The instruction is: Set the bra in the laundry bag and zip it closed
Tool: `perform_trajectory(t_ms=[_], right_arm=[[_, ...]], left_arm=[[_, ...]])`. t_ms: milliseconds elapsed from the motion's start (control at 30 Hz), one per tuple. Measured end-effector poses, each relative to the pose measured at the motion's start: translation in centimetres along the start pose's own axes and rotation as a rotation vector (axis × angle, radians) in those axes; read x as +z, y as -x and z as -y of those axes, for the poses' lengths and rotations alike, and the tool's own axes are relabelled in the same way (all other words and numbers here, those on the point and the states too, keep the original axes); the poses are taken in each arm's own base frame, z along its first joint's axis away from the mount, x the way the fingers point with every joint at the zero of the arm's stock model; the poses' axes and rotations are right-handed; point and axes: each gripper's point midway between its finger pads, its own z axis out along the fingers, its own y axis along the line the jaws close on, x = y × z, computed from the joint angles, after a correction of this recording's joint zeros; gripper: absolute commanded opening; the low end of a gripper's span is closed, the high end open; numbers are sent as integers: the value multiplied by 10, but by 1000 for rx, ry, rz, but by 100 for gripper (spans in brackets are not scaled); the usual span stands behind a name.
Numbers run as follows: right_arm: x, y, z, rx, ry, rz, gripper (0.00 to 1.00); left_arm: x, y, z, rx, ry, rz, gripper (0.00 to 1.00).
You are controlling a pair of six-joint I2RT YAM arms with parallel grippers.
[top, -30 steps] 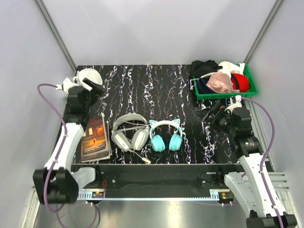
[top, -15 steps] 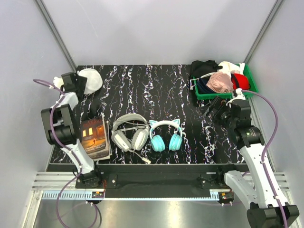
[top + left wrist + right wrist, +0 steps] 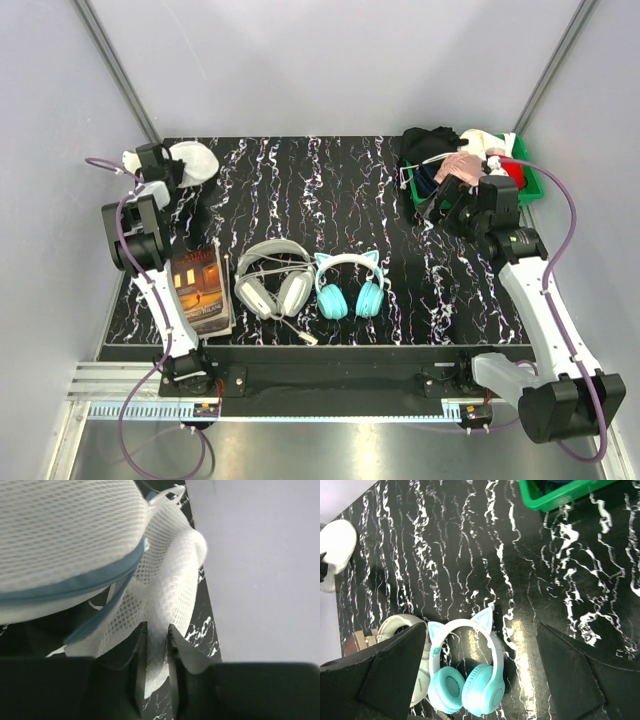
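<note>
The move ahead turns on the gap between the two task things. The bra (image 3: pixel 458 165) lies bunched among dark and red garments in the green bin (image 3: pixel 532 183) at the far right corner of the counter (image 3: pixel 330 180). The laundry bag (image 3: pixel 195 160) sits at the far left corner, well apart from it.

The right pincer (image 3: pixel 437 205) is by far the nearer to the bra. It hangs just in front of the bin's near left edge with its jaws spread wide and nothing between them, so the bra lies beyond it and a little to its right. The visible pink patch runs roughly left to right along the bin. Its cups and straps are too crumpled to say which way they point.

The left pincer (image 3: pixel 165 165) is at the bag. In its wrist view the fingers (image 3: pixel 137 667) are clamped on a loose fold of white mesh by the blue-grey zipper band, with the dome (image 3: pixel 65 535) bulging up and away. Being round, the bag has no clear long axis, and I cannot tell how far its mouth gapes
</note>
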Motion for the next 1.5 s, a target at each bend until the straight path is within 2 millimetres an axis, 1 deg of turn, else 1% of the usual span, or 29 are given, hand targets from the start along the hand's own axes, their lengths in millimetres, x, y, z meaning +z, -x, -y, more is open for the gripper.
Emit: perform_trajectory(t_ms=[33, 167, 233, 300, 333, 400, 533, 567, 600, 700, 800, 867, 900, 1000, 1100, 1200, 1300, 1367, 1500], right_arm=[[1, 1, -1, -5, 4, -5, 100], [5, 0, -9, -19, 36, -36, 100], [5, -2, -12, -23, 48, -47, 100], [3, -5, -15, -31, 58, -55, 100], [3, -8, -18, -38, 68, -62, 100], [-1, -16, -29, -62, 97, -80, 100], [-13, -31, -49, -101, 167, -110, 100], [-16, -32, -52, -105, 177, -111, 100], [-18, -33, -54, -109, 187, -111, 100], [-23, -34, -58, -114, 206, -110, 100], [-25, -37, -61, -118, 220, -118, 98], [-25, -38, -64, -120, 234, -122, 97], [-25, -39, -67, -121, 249, -129, 97], [-17, -43, -77, -121, 301, -161, 98], [10, -53, -88, -111, 349, -231, 99], [48, -64, -93, -83, 359, -312, 99], [82, -69, -103, -31, 377, -361, 98], [101, -69, -111, 29, 405, -366, 98], [126, -63, -131, 177, 461, -343, 97]], left_arm=[[1, -1, 2, -2, -8, -6, 0], [-4, -8, 14, 22, -52, -30, 0], [-15, -14, 18, 56, -59, -40, 0], [-33, -27, 28, 115, -62, -63, 0], [-44, -35, 38, 148, -70, -78, 0], [-70, -54, 64, 223, -111, -107, 0], [-136, -95, 129, 406, -254, -156, 0], [-150, -104, 140, 445, -286, -169, 0], [-168, -114, 157, 500, -326, -181, 0], [-203, -133, 181, 602, -387, -212, 0], [-230, -151, 185, 655, -395, -264, 0], [-245, -166, 181, 652, -392, -321, 0], [-255, -177, 176, 637, -388, -366, 0], [-278, -206, 163, 586, -385, -506, 0], [-296, -233, 152, 528, -382, -635, 0], [-311, -251, 142, 475, -377, -731, 0], [-320, -259, 139, 411, -378, -786, 0], [-325, -262, 144, 360, -399, -815, 0], [-336, -267, 152, 285, -434, -861, 0]])
